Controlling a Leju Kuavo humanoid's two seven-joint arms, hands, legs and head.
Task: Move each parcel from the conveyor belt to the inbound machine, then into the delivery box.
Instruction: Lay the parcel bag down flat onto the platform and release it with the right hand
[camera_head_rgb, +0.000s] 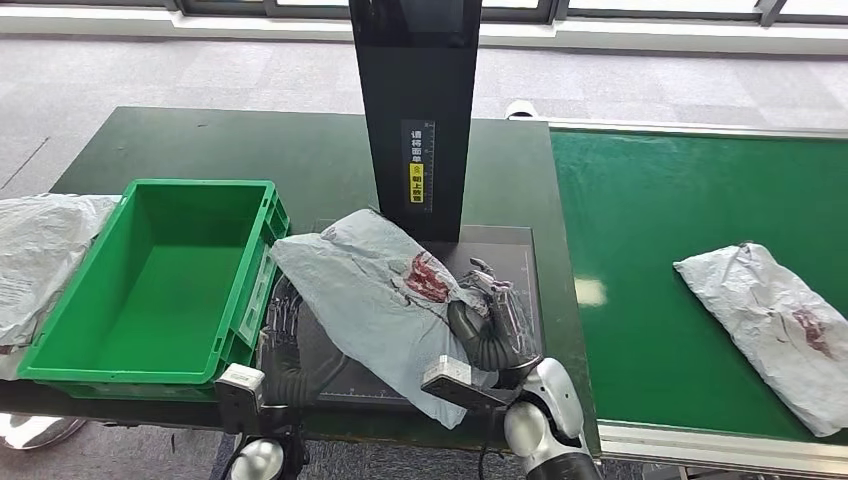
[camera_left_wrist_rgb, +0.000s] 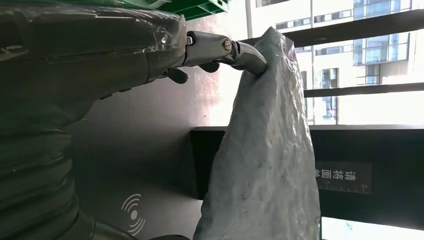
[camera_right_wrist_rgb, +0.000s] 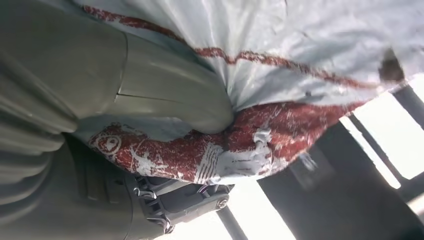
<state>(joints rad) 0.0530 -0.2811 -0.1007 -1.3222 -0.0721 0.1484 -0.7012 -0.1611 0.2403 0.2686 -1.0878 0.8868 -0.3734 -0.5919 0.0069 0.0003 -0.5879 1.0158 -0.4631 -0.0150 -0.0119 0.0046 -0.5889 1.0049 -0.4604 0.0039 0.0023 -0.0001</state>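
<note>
Over the scanner pad (camera_head_rgb: 510, 262), just right of the crate (camera_head_rgb: 160, 280), you have the parcel (camera_head_rgb: 375, 290) raised, right hand (camera_head_rgb: 490, 320) pinching its printed end, left hand (camera_head_rgb: 283, 335) open beside its edge. Next, I judge, lay it flat on the pad.

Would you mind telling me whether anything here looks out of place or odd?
One thing: a grey parcel lies on the table just outside the empty green delivery box, against its far-left wall, rather than in it. Otherwise, the right hand alone holds the crumpled parcel over the inbound machine.
</note>
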